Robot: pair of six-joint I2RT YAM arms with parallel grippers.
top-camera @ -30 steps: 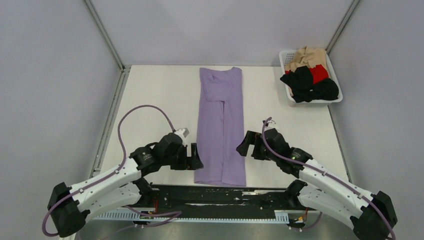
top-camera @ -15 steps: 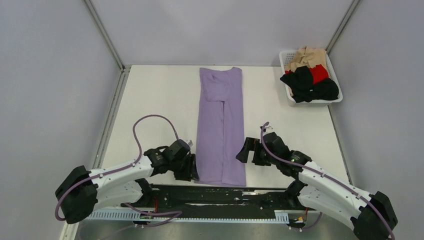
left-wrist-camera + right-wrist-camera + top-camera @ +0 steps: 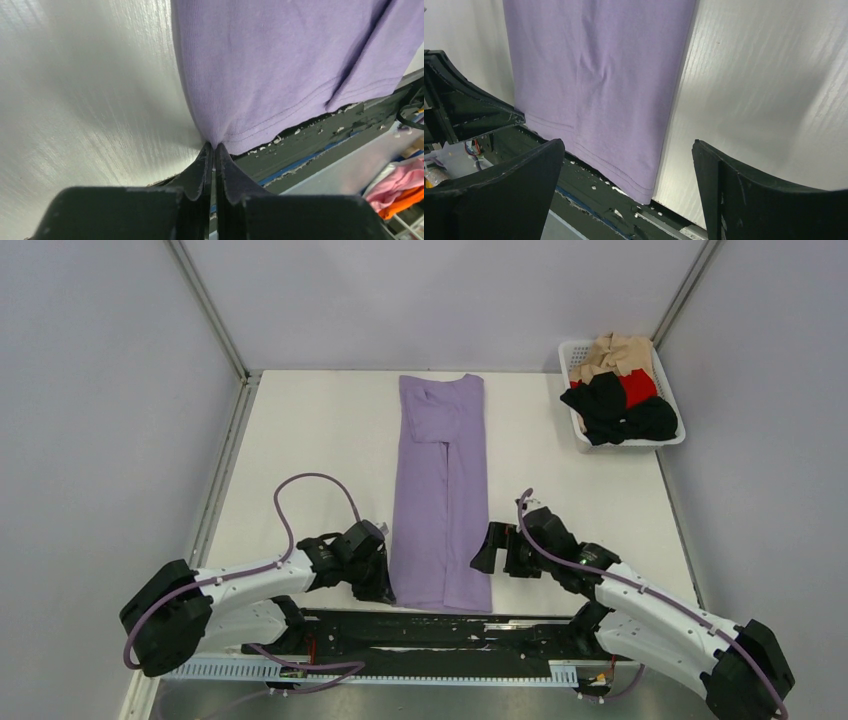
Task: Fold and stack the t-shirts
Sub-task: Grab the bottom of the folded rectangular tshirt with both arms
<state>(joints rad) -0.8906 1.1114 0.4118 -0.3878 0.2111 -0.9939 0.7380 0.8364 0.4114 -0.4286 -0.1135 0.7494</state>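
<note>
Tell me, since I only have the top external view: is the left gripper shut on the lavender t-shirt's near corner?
Observer: Yes. The left wrist view shows the left gripper pinched shut on the near-left hem corner of the lavender t-shirt.
Operator: And the right side?
Observer: The right gripper is wide open. The near-right hem corner shows between its fingers, which are not closed on the cloth.
Operator: Is the cloth bunching at the left grip?
Observer: Only slightly; it puckers into a small peak right at the tips.
</note>
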